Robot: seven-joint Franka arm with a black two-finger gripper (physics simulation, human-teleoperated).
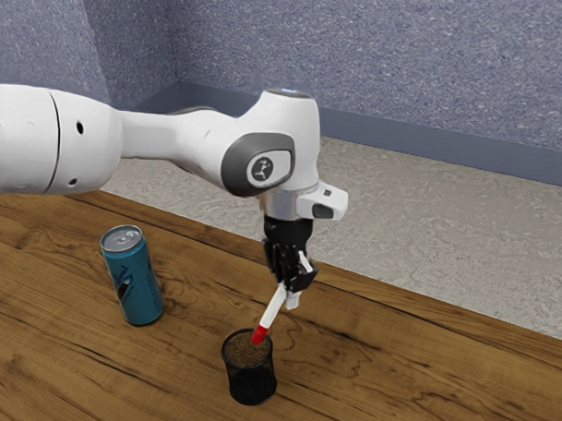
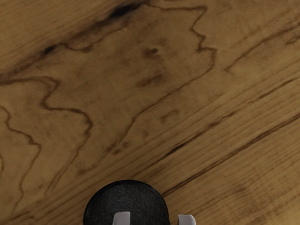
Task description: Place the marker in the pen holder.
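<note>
In the exterior view the marker point(image 1: 272, 306) slants from 1 o'clock down to 7, seemingly so its red end meets the pen holder's point(image 1: 253, 385) mouth. I can't tell whether the claw point(image 2: 154, 219) grips it. The can point(image 1: 138, 284), at the holder's 10 o'clock, leaves the approach free.

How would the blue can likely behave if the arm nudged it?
The can would probably tip if pushed near its top, being tall and narrow. Its smooth, round side may slip in a grip and would likely roll once toppled.
</note>
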